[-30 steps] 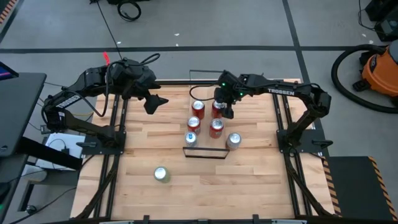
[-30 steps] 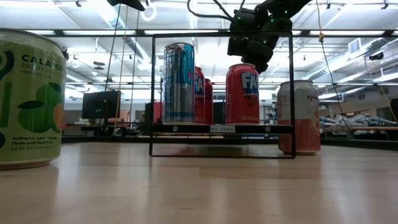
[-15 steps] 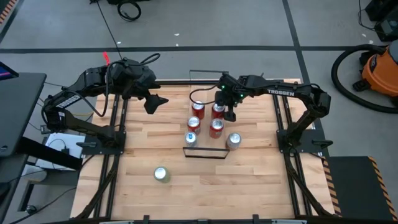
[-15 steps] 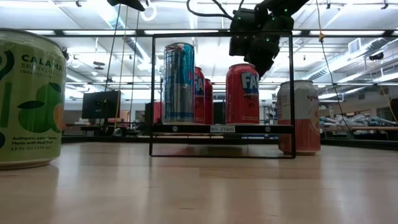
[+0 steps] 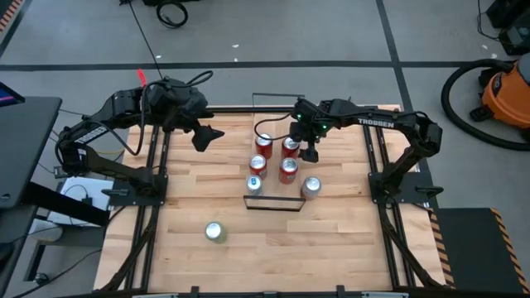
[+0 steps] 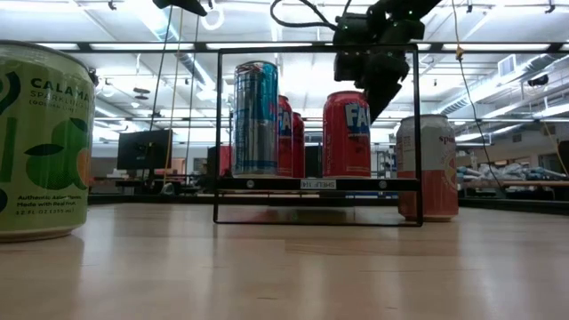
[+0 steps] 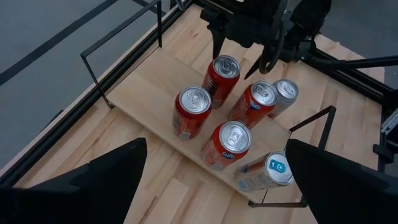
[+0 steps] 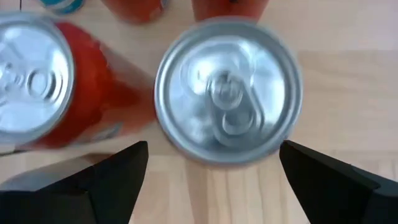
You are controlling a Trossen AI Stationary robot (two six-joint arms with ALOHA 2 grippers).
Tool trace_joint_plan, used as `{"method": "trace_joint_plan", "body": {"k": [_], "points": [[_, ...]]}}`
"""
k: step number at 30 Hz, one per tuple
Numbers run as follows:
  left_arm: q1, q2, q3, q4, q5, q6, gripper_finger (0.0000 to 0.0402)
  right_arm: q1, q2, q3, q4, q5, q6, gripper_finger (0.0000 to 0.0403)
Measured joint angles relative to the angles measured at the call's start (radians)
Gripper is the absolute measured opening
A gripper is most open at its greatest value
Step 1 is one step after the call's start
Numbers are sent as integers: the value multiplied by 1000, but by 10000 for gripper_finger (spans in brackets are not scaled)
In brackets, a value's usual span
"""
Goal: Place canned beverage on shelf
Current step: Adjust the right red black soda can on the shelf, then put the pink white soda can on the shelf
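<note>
can [image 8: 228, 92] stands upright on shelf [image 7: 152, 84], directly beneath my right gripper [image 5: 305, 149], jaws open and straddling it. left gripper [image 5: 207, 135] waits open, farther away.

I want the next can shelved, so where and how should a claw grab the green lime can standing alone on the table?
Grip the green lime can around its round side wall, coming straight down from above. It stands upright, alone on the butcher-block tabletop, so nothing crowds its sides.
</note>
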Motion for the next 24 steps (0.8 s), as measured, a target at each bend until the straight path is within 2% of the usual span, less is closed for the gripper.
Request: {"method": "trace_joint_plan", "body": {"k": [11,15,24], "points": [[0,0,0,0,0,12,396,16,-105,1,-177,33,98,374],[0,0,0,6,0,33,396,77,-158,0,-235,26,122,374],[0,0,0,65,-6,72,396,254,-217,-97,-144,27,268,374]]}}
